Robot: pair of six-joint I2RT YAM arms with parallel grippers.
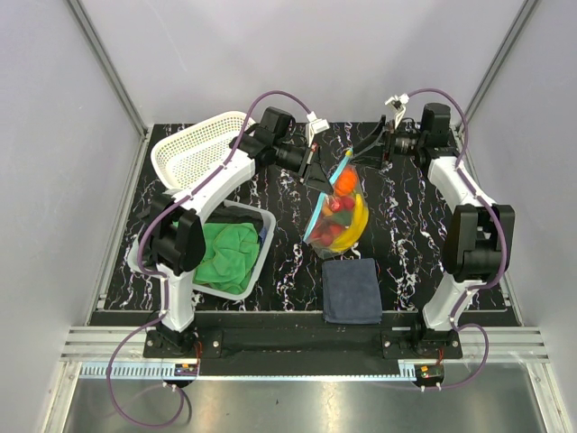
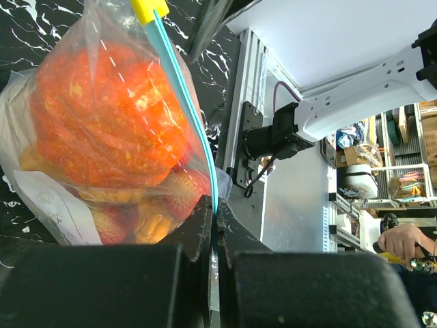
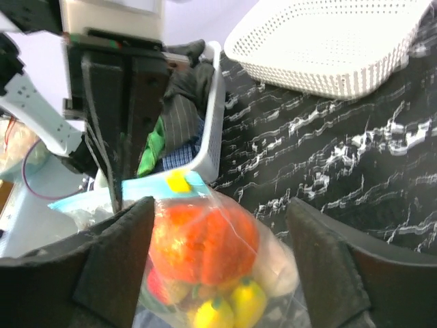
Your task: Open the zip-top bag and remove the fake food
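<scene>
The zip-top bag carries one white sticker (its faint scrawl is unreadable). The bag is in the middle of the table; seen from the top, its long axis runs from 1 to 7 o'clock, with the teal zip strip along its 9 o'clock edge and the fake food inside. The left gripper is clamped tight on that strip, and the right gripper gapes wide astride the bag's 1 o'clock end.
</scene>
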